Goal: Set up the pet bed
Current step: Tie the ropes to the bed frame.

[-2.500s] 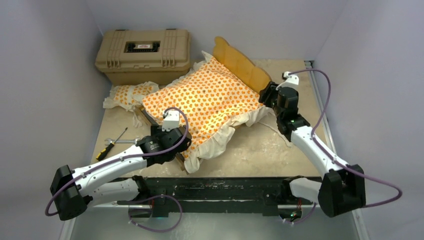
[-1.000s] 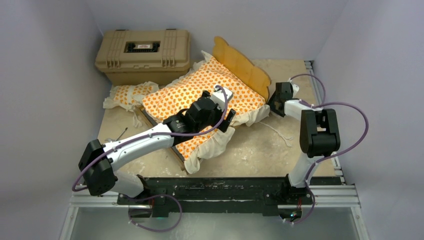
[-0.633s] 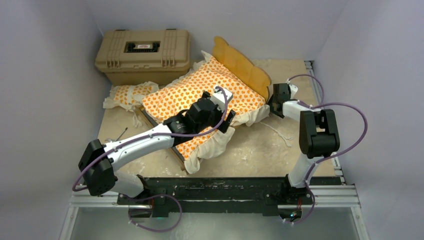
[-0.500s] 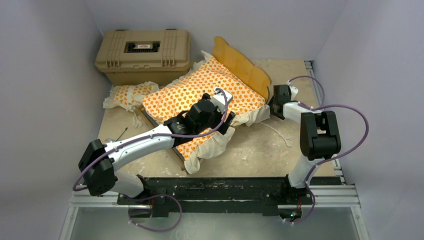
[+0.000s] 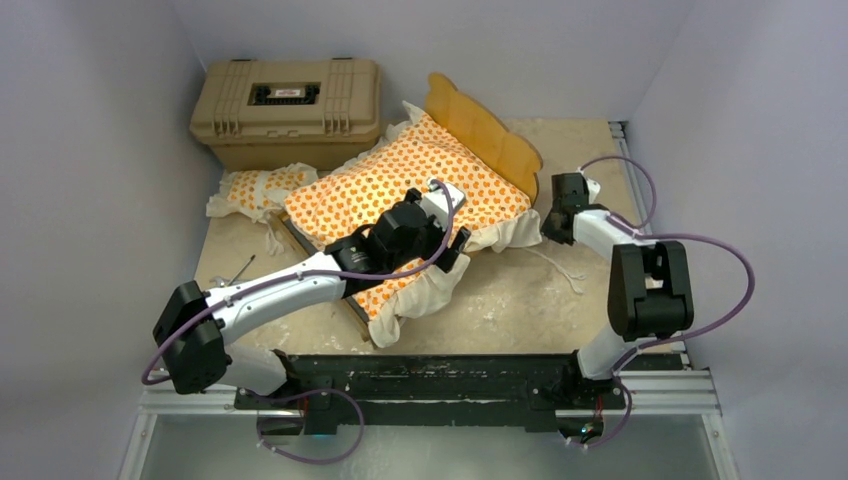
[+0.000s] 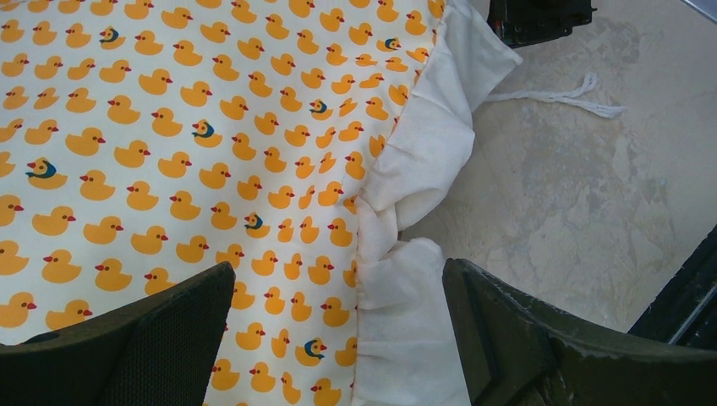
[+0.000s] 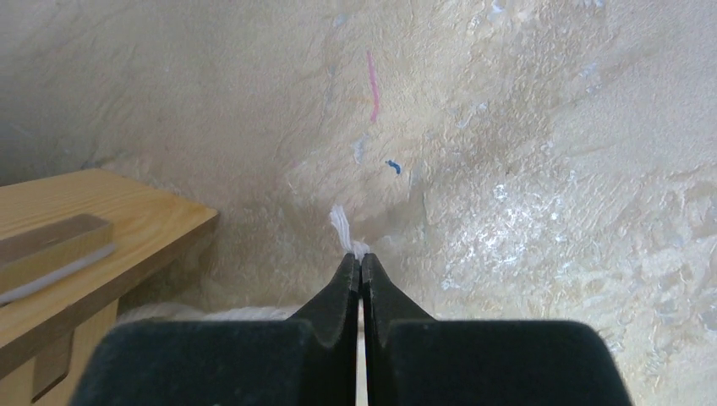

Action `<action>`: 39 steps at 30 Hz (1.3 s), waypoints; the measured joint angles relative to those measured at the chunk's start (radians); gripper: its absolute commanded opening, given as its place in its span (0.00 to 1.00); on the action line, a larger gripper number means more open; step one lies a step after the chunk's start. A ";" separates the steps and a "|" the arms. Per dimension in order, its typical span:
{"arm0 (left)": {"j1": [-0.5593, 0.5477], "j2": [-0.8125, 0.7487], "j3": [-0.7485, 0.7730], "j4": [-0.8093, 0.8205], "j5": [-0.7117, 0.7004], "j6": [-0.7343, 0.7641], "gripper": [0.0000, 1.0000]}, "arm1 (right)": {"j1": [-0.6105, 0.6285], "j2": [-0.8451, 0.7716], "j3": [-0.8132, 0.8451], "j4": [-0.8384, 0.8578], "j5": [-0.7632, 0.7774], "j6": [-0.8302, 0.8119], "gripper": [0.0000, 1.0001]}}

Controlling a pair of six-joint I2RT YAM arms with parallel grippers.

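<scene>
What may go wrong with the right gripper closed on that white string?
The right gripper pinches only the tip of the white string, so it may slip out when pulled. A pull might also drag the mattress cushion askew on the wooden frame, since the open left gripper above the ruffle holds nothing.

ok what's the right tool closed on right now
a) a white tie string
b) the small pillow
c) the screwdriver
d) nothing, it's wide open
a: in the right wrist view the right tool is shut, and a white tie string pokes out from between its tips, just beside the wooden bed frame.
</scene>
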 measured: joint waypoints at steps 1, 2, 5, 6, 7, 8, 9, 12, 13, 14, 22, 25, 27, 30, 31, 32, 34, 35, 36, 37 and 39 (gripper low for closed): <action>0.000 0.000 -0.001 0.005 0.008 0.004 0.93 | 0.000 -0.008 0.000 -0.003 -0.002 -0.001 0.00; -0.003 0.000 -0.002 0.014 0.016 0.014 0.93 | 0.000 -0.019 0.000 -0.008 -0.003 -0.002 0.00; -0.028 0.005 -0.002 0.051 0.037 0.048 0.93 | -0.008 -0.064 0.002 -0.018 -0.015 -0.001 0.00; -0.041 0.013 -0.002 0.072 0.048 0.067 0.93 | -0.013 -0.085 0.005 -0.023 -0.016 0.000 0.00; -0.054 0.026 0.001 0.090 0.060 0.084 0.92 | -0.019 -0.105 0.011 -0.025 -0.014 0.001 0.00; -0.066 0.046 0.007 0.109 0.071 0.103 0.92 | -0.025 -0.125 0.020 -0.026 -0.008 0.002 0.00; -0.076 0.068 0.015 0.127 0.082 0.121 0.91 | -0.030 -0.140 0.027 -0.026 0.000 0.006 0.00; -0.106 0.166 0.041 0.198 0.112 0.181 0.89 | -0.045 -0.184 0.054 -0.014 0.041 0.014 0.00; -0.116 0.203 0.049 0.222 0.121 0.205 0.89 | -0.050 -0.196 0.059 -0.006 0.050 0.016 0.00; -0.124 0.241 0.055 0.249 0.132 0.227 0.88 | -0.053 -0.205 0.062 0.002 0.060 0.018 0.00; -0.169 0.533 0.100 0.486 0.198 0.440 0.85 | -0.068 -0.237 0.065 0.059 0.034 0.023 0.00; -0.190 0.637 0.148 0.549 0.199 0.518 0.81 | -0.068 -0.238 0.038 0.081 0.005 0.031 0.00; -0.201 0.700 0.188 0.592 0.194 0.547 0.79 | -0.068 -0.238 0.014 0.084 -0.013 0.033 0.00; -0.209 0.779 0.254 0.640 0.187 0.569 0.78 | -0.068 -0.238 -0.010 0.081 -0.027 0.033 0.00; -0.209 0.808 0.285 0.655 0.185 0.569 0.78 | -0.068 -0.238 -0.011 0.080 -0.031 0.033 0.00; -0.209 0.830 0.311 0.660 0.184 0.570 0.78 | -0.068 -0.238 -0.011 0.080 -0.037 0.033 0.00; -0.208 0.884 0.373 0.678 0.182 0.572 0.78 | -0.068 -0.240 -0.011 0.084 -0.045 0.033 0.00; -0.206 0.907 0.398 0.680 0.182 0.576 0.78 | -0.068 -0.242 -0.011 0.085 -0.049 0.033 0.00; -0.205 0.924 0.416 0.682 0.183 0.577 0.79 | -0.068 -0.243 -0.011 0.087 -0.053 0.033 0.00; -0.199 0.943 0.437 0.682 0.187 0.576 0.79 | -0.068 -0.243 -0.011 0.088 -0.056 0.033 0.00; -0.191 0.978 0.475 0.679 0.208 0.570 0.79 | -0.068 -0.243 -0.011 0.087 -0.064 0.033 0.00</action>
